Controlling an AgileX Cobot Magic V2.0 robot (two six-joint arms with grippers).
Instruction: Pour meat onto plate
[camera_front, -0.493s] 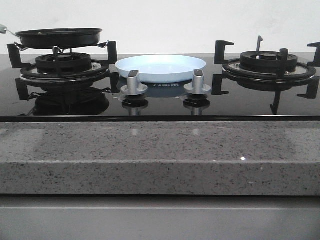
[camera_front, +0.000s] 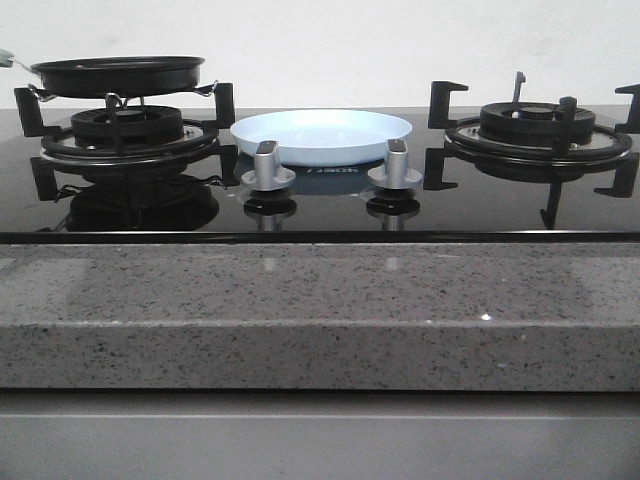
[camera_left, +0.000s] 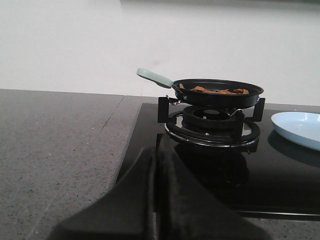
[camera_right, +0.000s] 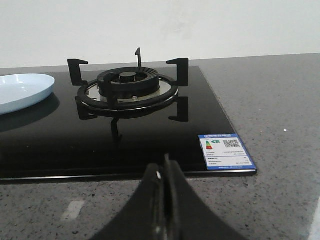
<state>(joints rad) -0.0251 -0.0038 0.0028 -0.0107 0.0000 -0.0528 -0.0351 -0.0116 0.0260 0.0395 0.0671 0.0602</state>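
From my station: the plate (camera_front: 322, 137) sits on the glass cooktop (camera_front: 480, 205) between the two burners, just behind the knobs (camera_front: 267, 165). The meat (camera_left: 215, 90) lies in the frying pan (camera_front: 118, 75) on the burner left of the plate. I see left gripper (camera_left: 152, 165) and right gripper (camera_right: 163, 175) fingers pressed together, holding nothing.

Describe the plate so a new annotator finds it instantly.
Start at the black glass stove top with a burner grate at each end. The plate sits on the glass midway between the two grates, just behind the pair of silver knobs. It is the only pale blue-white item there: round and shallow, unlike the black frying pan with the meat on the left burner.
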